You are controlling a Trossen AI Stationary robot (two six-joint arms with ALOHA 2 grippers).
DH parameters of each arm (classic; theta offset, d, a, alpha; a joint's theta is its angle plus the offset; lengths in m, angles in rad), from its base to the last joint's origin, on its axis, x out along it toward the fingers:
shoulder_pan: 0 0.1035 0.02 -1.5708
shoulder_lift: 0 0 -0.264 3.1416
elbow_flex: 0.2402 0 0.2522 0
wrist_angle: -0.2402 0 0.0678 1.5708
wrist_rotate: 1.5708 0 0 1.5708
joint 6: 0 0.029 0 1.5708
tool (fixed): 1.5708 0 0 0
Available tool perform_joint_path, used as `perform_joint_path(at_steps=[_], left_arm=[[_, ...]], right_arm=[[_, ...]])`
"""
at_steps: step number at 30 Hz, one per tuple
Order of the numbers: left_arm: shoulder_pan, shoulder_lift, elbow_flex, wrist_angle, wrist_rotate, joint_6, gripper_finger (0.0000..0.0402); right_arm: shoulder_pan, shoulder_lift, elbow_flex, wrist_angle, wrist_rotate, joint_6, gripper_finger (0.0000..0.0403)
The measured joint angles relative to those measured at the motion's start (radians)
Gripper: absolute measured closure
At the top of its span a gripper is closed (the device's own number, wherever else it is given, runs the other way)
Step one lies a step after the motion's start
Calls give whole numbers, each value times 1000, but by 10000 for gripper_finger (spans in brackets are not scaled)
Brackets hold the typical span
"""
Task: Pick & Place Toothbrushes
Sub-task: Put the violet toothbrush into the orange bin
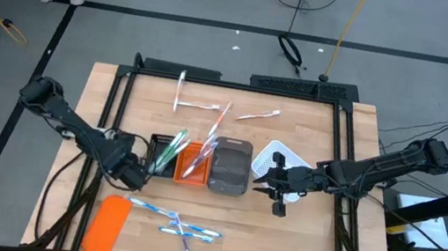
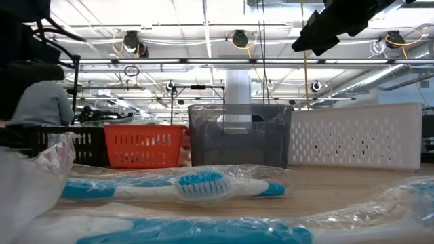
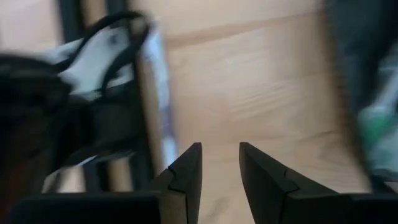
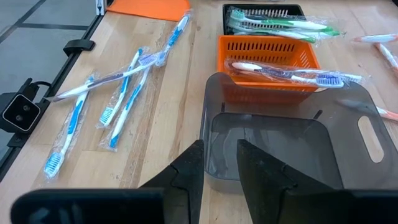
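Several blue-white toothbrushes lie in clear wrappers near the table's near edge, also seen as blue-white toothbrushes. Green ones lie in the black tray. Wrapped toothbrushes rest across the orange tray. Pink-white ones lie toward the far edge. My left gripper hovers by the black tray's near-left corner, narrowly open and empty. My right gripper sits beside the grey tray, narrowly open and empty.
A white perforated tray stands under the right arm, right of the grey tray. A flat orange slab lies at the near left. A black frame borders the table. In the low view the right arm hangs above the trays.
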Motion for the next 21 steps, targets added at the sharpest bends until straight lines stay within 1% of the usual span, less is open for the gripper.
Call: perform_joint_path(at_steps=[2,6,11,14,17,21], left_arm=[[-3,0,0,-14,24,-13,293],[-14,4,-4,0,37,-21,293],[-29,8,-76,34,130,-48,293],[-33,11,-60,31,121,-65,293],[-32,12,-70,20,110,-86,293],[-27,12,-68,27,117,-79,293]], right_arm=[[0,0,0,0,0,0,316],[0,0,0,0,0,0,316],[0,0,-5,4,0,0,316],[0,0,-17,6,0,0,316],[0,0,-26,12,0,1,316],[0,0,-41,50,-3,4,316]])
